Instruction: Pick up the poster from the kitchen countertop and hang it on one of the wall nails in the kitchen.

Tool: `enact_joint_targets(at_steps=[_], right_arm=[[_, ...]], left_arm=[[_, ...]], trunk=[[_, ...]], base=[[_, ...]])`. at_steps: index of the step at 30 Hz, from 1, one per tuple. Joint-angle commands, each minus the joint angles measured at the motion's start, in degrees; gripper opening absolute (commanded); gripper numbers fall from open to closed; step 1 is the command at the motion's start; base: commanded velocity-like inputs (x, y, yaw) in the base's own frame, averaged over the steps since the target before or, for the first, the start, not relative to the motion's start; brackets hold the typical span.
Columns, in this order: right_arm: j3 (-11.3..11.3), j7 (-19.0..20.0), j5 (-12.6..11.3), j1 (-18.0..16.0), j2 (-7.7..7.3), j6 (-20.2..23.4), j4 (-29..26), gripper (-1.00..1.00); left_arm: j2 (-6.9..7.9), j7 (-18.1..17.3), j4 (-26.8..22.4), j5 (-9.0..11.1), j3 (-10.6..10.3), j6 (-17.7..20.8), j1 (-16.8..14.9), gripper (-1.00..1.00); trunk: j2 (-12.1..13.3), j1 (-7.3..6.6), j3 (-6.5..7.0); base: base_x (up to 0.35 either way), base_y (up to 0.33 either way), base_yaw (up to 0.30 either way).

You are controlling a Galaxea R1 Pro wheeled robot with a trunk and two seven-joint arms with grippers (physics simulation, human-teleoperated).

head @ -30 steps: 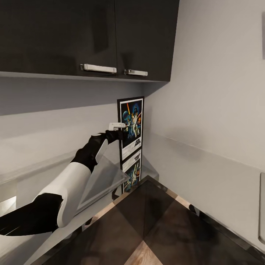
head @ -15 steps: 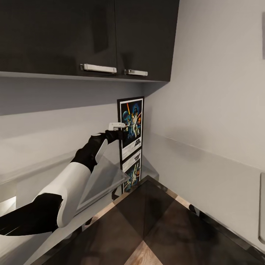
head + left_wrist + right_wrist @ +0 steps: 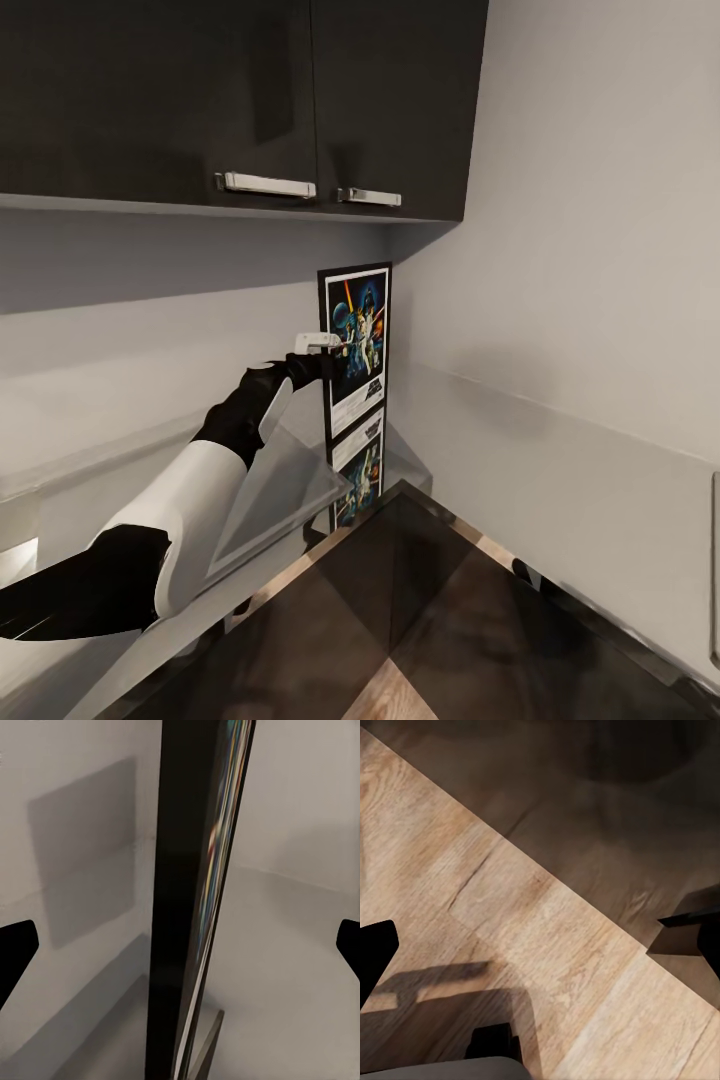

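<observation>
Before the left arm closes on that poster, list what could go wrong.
1. The poster stands on edge between the left tool's wide-open fingers, neither touching it; an uneven close could tip it.
2. It stands upright in the corner of the kitchen countertop, so it might slide along the smooth top.
3. The wall cabinets hang above it; lifting straight up may strike them.

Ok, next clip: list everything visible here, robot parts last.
poster: one, dark blue with white border and black frame, upright in the countertop corner, seen edge-on in the left wrist view
kitchen countertop: one, grey and glossy, mirroring the poster
wall cabinets: two doors, black, silver handles, overhead
wood floor: light brown planks, below the right wrist
left gripper: one, black fingers spread either side of the poster's edge
left arm: white and black
</observation>
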Motion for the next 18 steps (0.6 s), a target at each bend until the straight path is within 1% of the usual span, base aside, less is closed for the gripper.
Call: enact_joint_targets(at_steps=[1, 13, 18], right_arm=[[-0.23, 0.17, -0.23, -0.03, 0.01, -0.19, 0.04, 1.0], [-0.23, 0.17, -0.23, -0.03, 0.01, -0.19, 0.04, 1.0], [-0.23, 0.17, -0.23, -0.03, 0.0, -0.19, 0.04, 1.0]], left_arm=[[0.01, -0.03, -0.08, 0.34, -0.05, 0.36, -0.04, 1.0], [0.01, -0.05, -0.19, 0.34, -0.06, 0.34, -0.02, 1.0], [0.01, -0.05, -1.74, 0.34, 0.01, 0.39, -0.02, 1.0]], trunk=[[-0.03, 0.0, -0.06], [-0.03, 0.0, -0.06], [-0.03, 0.0, -0.06]], base=[[0.0, 0.0, 0.0], [0.0, 0.0, 0.0], [0.0, 0.0, 0.0]])
